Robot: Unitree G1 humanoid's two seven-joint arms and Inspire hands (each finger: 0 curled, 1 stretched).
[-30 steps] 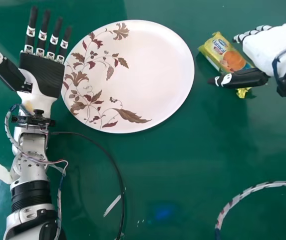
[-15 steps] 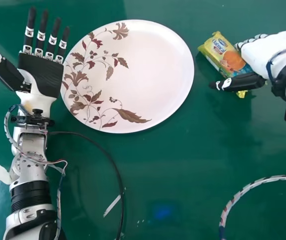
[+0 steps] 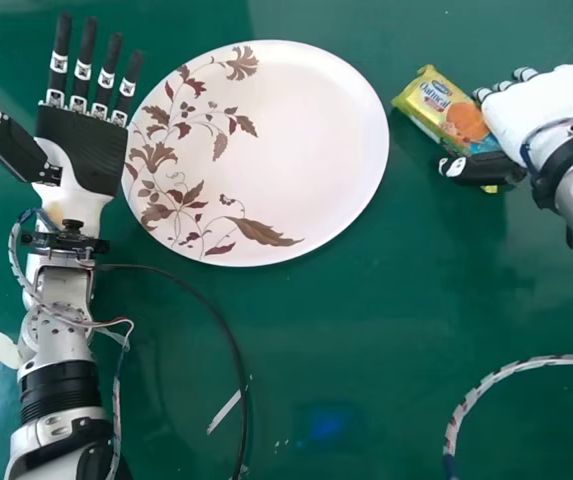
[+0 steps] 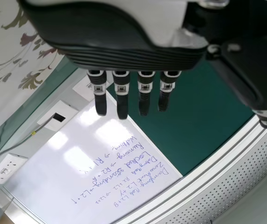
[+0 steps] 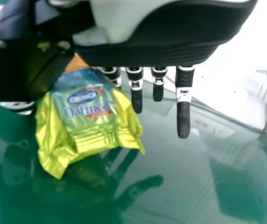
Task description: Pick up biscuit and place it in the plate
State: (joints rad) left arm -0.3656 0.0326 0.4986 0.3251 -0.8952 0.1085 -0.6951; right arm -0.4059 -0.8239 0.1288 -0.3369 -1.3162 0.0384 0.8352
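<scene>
At upper right, the biscuit [image 3: 444,108] lies between thumb and fingers of my right hand [image 3: 551,108]. It's open; touching, I can't tell.

Green glossy tabletop [image 3: 366,320], blue glare spot low in head view. On it: round white plate [image 3: 306,140], brown-red floral print on its left side; yellow biscuit packet [image 3: 432,98] right of the plate, apart from it; thin white strip [image 3: 224,411] below the plate; few pale specks [image 3: 279,443] near the strip.
</scene>
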